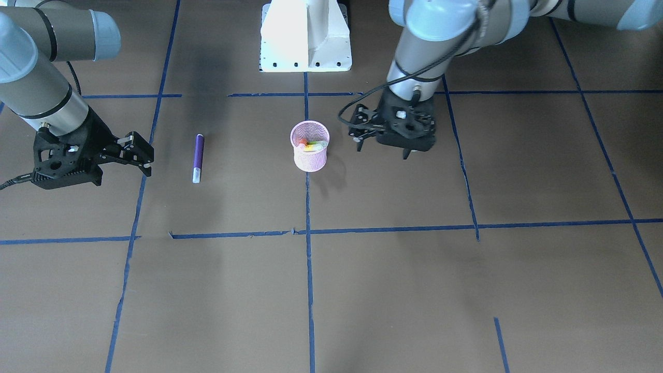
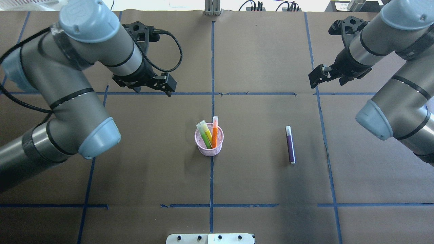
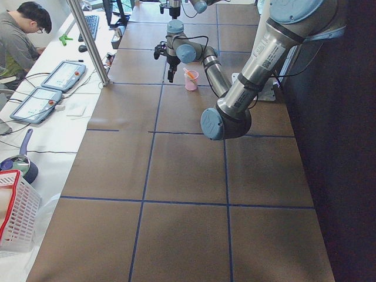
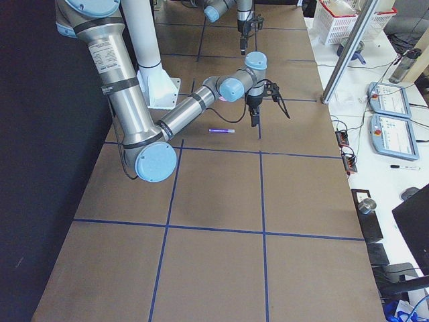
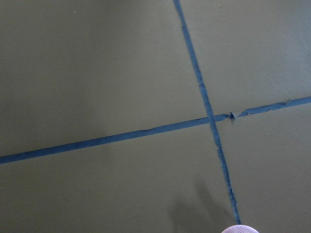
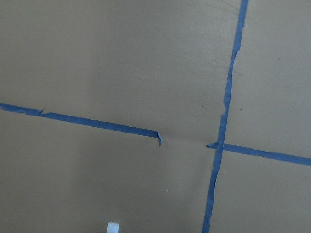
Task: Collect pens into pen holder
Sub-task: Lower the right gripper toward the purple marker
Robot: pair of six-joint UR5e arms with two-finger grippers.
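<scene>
Purple pen, location: it lay flat on the bench (image 2: 257,183), on the robot's right side and well apart from the pen holder. The purple pen (image 2: 290,145) pointed its pale cap (image 2: 288,128) away from the robot's base.
Purple pen, handling (judged): light, stiff and not fragile. The smooth round barrel would likely roll if nudged and slip under a loose pinch.
Purple pen, grasp point (judged): mid-barrel, fingers closing across the short axis from above. That would leave the ends free for lowering into the holder.
Pen holder: the pen holder (image 2: 209,149) stood upright at the bench centre, on a tape line. The light mesh cup was judged easy to tip if knocked.
Holder contents: 1 orange pen (image 2: 214,130) and 1 green pen (image 2: 204,135) stood caps up, leaning on the rim. 1 yellowish stick appeared beside the green one.
Right gripper: the right gripper (image 1: 149,164) was beyond the purple pen and farther to the right, clear of it. Its fingers were spread wide, with nothing between them.
Left gripper: the left gripper (image 1: 382,152) was beyond the holder, on the left side. Its fingers were spread wide, empty and touching nothing.
</scene>
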